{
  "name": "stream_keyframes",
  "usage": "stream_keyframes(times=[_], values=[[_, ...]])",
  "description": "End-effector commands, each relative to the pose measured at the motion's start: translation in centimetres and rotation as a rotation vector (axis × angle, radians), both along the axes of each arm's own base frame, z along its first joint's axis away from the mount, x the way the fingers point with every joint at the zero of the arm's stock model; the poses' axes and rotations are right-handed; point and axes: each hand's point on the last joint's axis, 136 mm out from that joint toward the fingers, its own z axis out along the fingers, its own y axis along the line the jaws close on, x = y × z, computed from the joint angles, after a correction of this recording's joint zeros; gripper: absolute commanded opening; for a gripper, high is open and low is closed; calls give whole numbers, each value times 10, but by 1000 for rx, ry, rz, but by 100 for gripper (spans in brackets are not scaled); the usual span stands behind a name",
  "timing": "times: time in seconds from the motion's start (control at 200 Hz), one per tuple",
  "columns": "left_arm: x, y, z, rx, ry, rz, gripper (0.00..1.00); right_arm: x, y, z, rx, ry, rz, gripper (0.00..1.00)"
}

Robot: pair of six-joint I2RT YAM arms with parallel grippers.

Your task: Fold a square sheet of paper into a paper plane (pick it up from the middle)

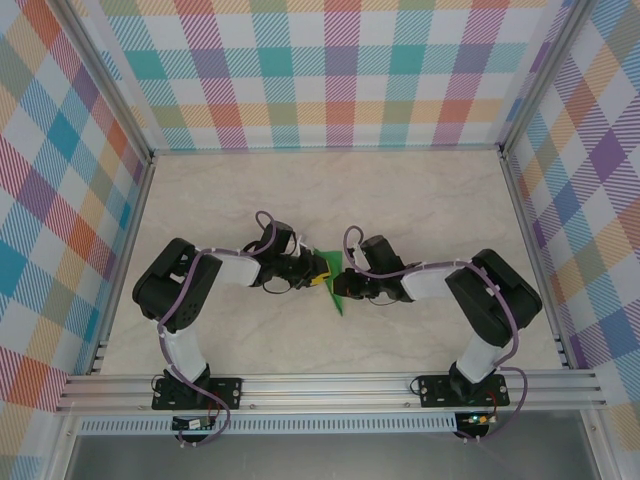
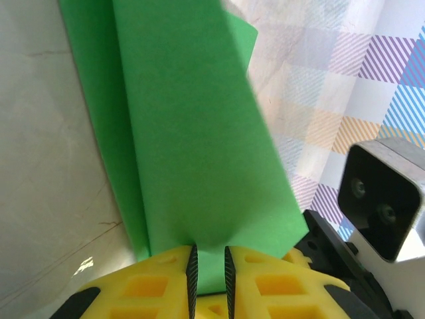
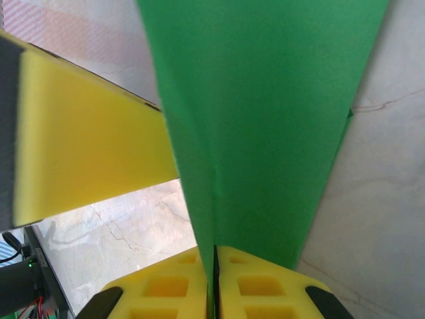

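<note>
The square sheet of paper [image 1: 338, 300] is bright green and folded into narrow creased layers. It stands on edge above the table between the two arms, tapering to a point toward the near side. My left gripper [image 1: 322, 270] comes in from the left. Its pads [image 2: 192, 272] stand a narrow gap apart with the green paper [image 2: 192, 133] running between them, so the left gripper [image 2: 208, 266] is part open. My right gripper [image 1: 348, 283] faces it from the right. The right gripper [image 3: 214, 279] is pressed tight on a thin edge of the paper [image 3: 265, 119].
The left gripper's yellow finger [image 3: 86, 146] sits close beside the paper in the right wrist view. The right arm's wrist camera [image 2: 382, 199] is close by in the left wrist view. A pale marble tabletop [image 1: 420, 200] lies beneath, with checked walls [image 1: 330, 70] on three sides.
</note>
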Motion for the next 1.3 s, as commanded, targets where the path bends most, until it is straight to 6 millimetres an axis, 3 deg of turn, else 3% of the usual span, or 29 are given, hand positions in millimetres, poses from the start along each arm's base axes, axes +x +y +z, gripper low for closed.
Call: stream_keyframes(times=[0.0,0.39,0.91,1.295], values=[[-6,-7,16,-41,-57,-41,20,0,6,2,27,33,35,10],[-3,-10,7,-28,-47,-58,19,-3,-2,-8,0,70,26,13],[5,-15,-6,-9,-29,-63,18,-11,-6,0,-6,76,66,22],[4,-14,-7,-2,-32,-68,18,-16,-8,-8,-17,138,48,18]])
